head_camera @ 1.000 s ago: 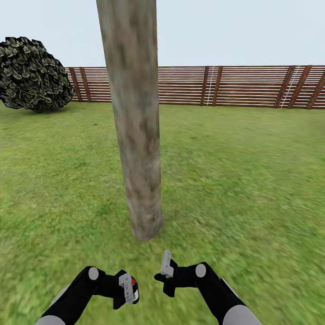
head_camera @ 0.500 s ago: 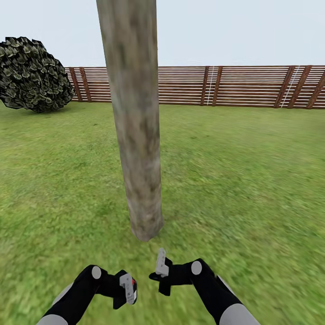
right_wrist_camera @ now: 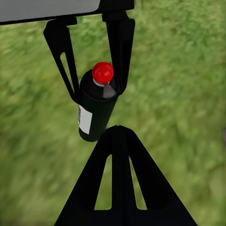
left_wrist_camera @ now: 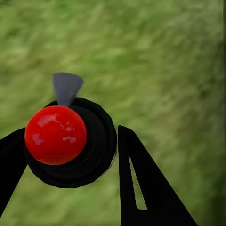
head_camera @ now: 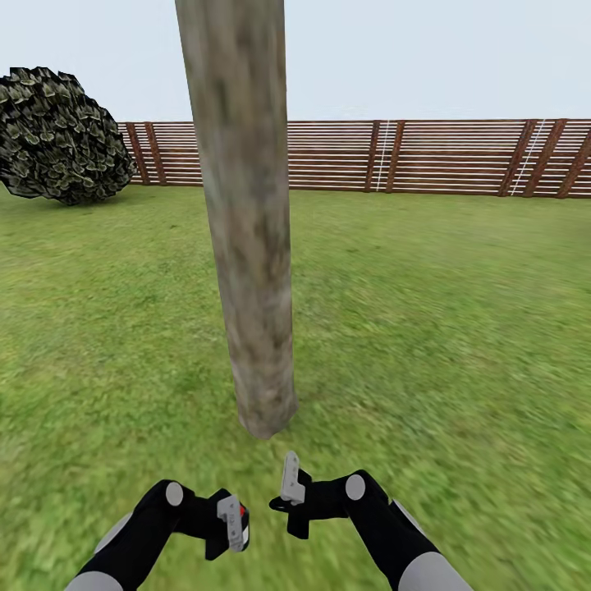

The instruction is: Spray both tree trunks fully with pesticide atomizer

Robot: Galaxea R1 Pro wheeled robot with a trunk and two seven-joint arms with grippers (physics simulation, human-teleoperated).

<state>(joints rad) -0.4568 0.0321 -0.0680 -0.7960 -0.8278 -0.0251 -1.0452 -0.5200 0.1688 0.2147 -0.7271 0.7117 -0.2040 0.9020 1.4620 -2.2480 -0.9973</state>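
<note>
- Far left in the head view, a dark leafy bush (head_camera: 61, 135) sits on the lawn near the fence.
- The left gripper (head_camera: 232, 523) is low at the left, above the grass (head_camera: 460, 328), with its fingers clamped on the pesticide atomizer (head_camera: 240, 519), a black bottle with a red cap.
- In the left wrist view the atomizer (left_wrist_camera: 70, 141) is seen from above: the red cap (left_wrist_camera: 55, 134) is on top, a grey nozzle tip (left_wrist_camera: 66, 87) points away, and a dark finger (left_wrist_camera: 141, 183) presses against the bottle's side.
- The right wrist view looks across at the left gripper (right_wrist_camera: 94, 61): its two black fingers straddle the upper part of the bottle (right_wrist_camera: 96, 110), which has a white label (right_wrist_camera: 85, 119) and hangs off the ground.
- At the middle, the thick mottled grey-brown tree trunk (head_camera: 246, 230) rises from the grass just ahead of both grippers, leaning slightly, its top out of view.
- Just right of the atomizer, the right gripper (head_camera: 289, 480) points left toward the atomizer and holds nothing; its fingers (right_wrist_camera: 120, 188) meet at the tips, fully closed.
- Behind, a brown slatted wooden fence (head_camera: 427, 156) runs across the far edge of the lawn under a pale sky.
</note>
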